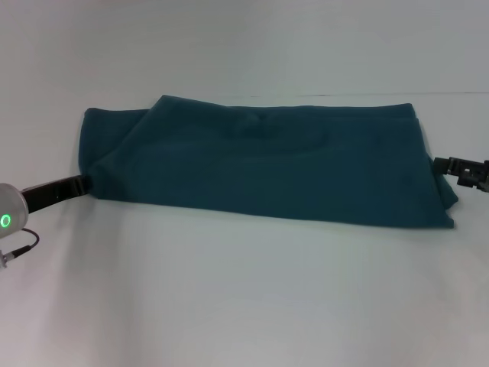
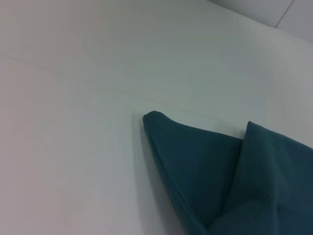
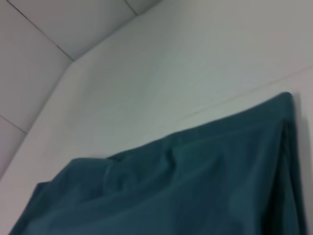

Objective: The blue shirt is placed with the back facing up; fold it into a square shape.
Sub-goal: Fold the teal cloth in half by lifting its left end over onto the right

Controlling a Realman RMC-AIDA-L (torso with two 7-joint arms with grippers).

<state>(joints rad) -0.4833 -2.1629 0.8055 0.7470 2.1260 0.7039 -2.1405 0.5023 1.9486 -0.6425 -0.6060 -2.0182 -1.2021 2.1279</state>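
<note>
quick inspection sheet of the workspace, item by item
surface: white table, bare around the cloth
job's things: blue shirt lying flat as a wide folded band, plain side up, an extra fold at its left end; not yet square
clutter: nothing seen
grippers: left claw at the shirt's left edge; right claw at its right edge; both low by the table
cables: thin cable beside the left arm with the green light
surroundings: white wall behind the table, panel seams visible in the right wrist view

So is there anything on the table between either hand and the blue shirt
Nothing visible. The left hand is already at the left end of the blue shirt and the right hand at its right end, with only bare white table around.
</note>
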